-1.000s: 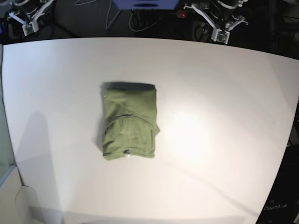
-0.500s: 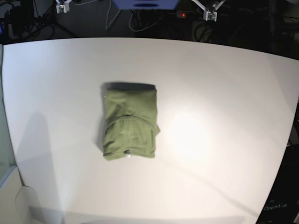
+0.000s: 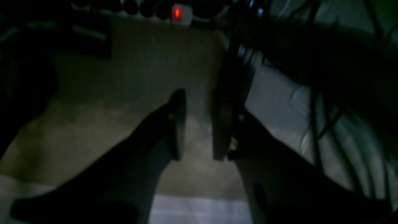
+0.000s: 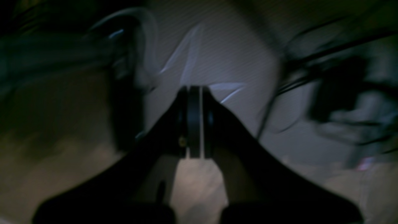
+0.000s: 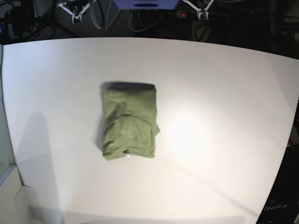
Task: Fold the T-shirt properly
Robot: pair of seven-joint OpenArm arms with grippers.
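One T-shirt (image 5: 129,123) lies on the table (image 5: 224,93), folded into a compact upright rectangle of soft, matte olive-green cotton. It sits slightly toward 9 o'clock of the table centre. Its far edge is straight and casts a dark shadow. The near edge is rounder, with a small pale spot at its 6 o'clock rim. A curved seam crosses the middle of the bundle, and one fold corner juts out at 3 o'clock. The table surface is smooth, white and flat, with a bright glare patch at 3 o'clock of the shirt.

Two grippers are visible, both beyond the far table edge, well apart from the shirt. The left gripper (image 3: 197,124) has two flat, dark fingers held parallel with a clear gap between them, holding nothing. The right gripper (image 4: 194,121) has its fingers pressed together, with nothing between them. Dark cables (image 4: 311,77) hang behind it.
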